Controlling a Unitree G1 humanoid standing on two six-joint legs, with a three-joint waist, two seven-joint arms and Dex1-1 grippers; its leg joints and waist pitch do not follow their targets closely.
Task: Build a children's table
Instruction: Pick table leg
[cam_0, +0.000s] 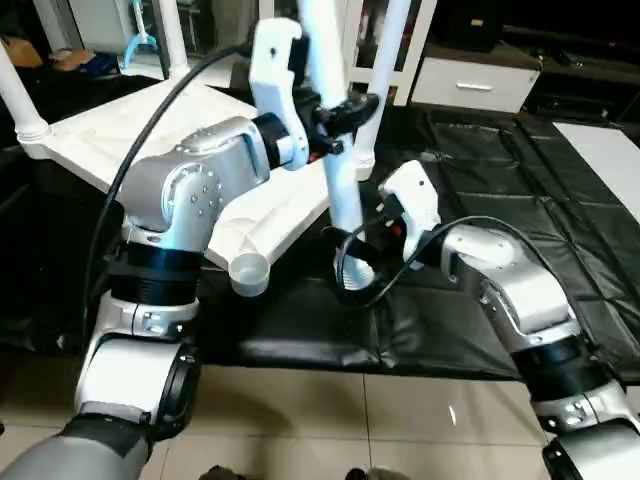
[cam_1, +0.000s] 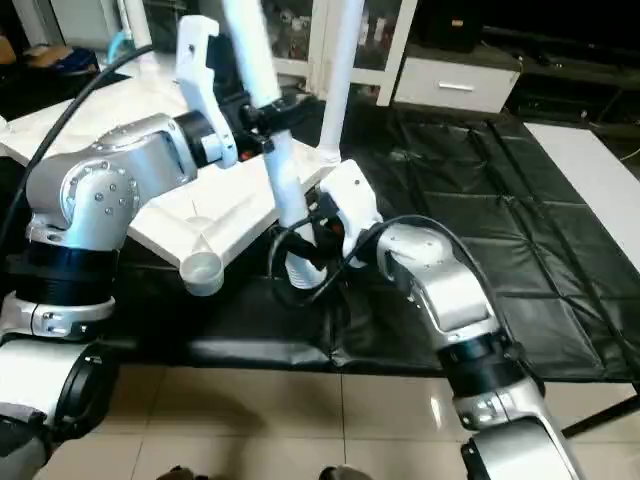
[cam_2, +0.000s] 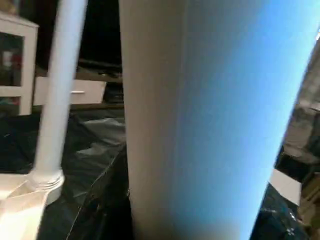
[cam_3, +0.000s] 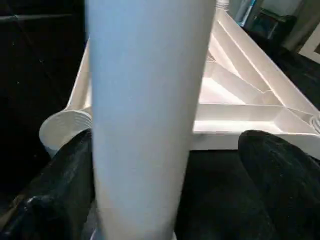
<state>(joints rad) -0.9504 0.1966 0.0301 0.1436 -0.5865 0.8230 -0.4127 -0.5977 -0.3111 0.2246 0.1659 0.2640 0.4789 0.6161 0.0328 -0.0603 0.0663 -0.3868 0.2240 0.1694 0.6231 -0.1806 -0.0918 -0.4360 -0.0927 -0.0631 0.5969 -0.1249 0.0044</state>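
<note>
Loose leg held upright, clamped by left pincer, right pincer spread apart around its base, tabletop upturned on worktop.

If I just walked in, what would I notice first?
A tall white leg standing upright on the black-covered surface, gripped partway up by the left gripper, with the right gripper open around its bottom. Just beside it lies the upside-down white tabletop, its near corner socket empty.
</note>
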